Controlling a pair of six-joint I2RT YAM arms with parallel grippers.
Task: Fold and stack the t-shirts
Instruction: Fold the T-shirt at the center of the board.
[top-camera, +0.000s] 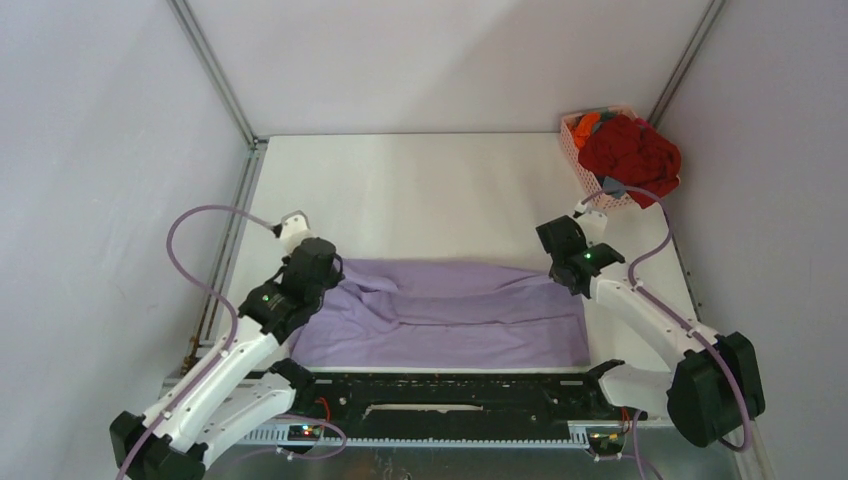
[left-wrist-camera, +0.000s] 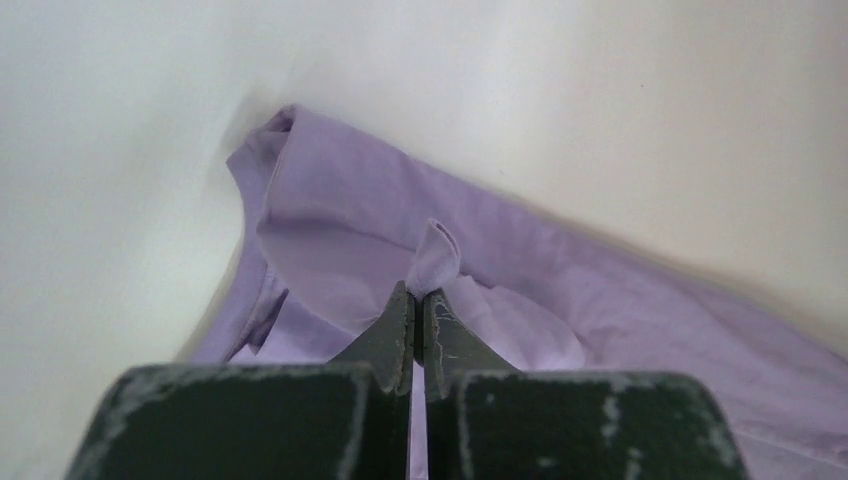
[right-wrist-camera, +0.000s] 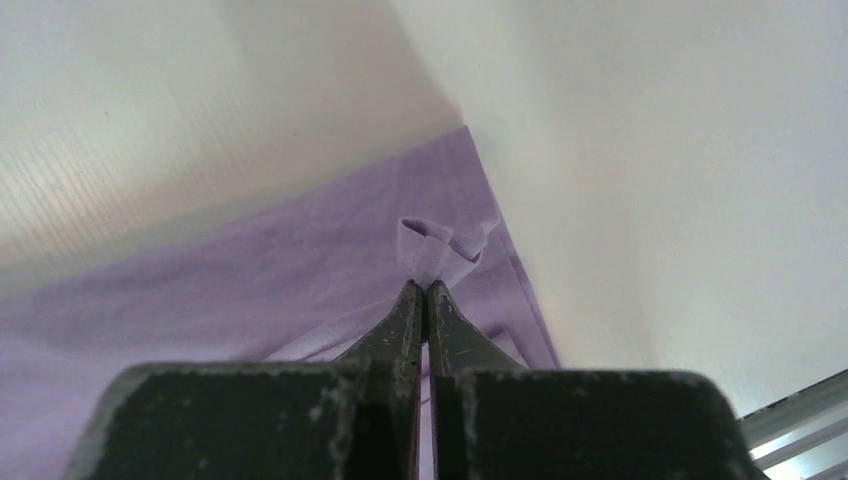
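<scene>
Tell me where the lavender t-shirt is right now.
In the top view, the lavender t-shirt lies on the table near the arm bases, centred, its far corners pinched by the left gripper and right gripper.

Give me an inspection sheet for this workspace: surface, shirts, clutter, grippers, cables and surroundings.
Surface: white table, no stains seen.
Job's things: lavender t-shirt spread near the arms, wrinkled along its far edge; dark red shirt and orange shirt heaped in the pink basket at the far right corner.
Clutter: nothing seen.
Grippers: left gripper and right gripper each shut on a pinch of the lavender t-shirt, at its far corners.
Cables: purple cables loop off both arms.
Surroundings: white walls, metal frame posts.
</scene>
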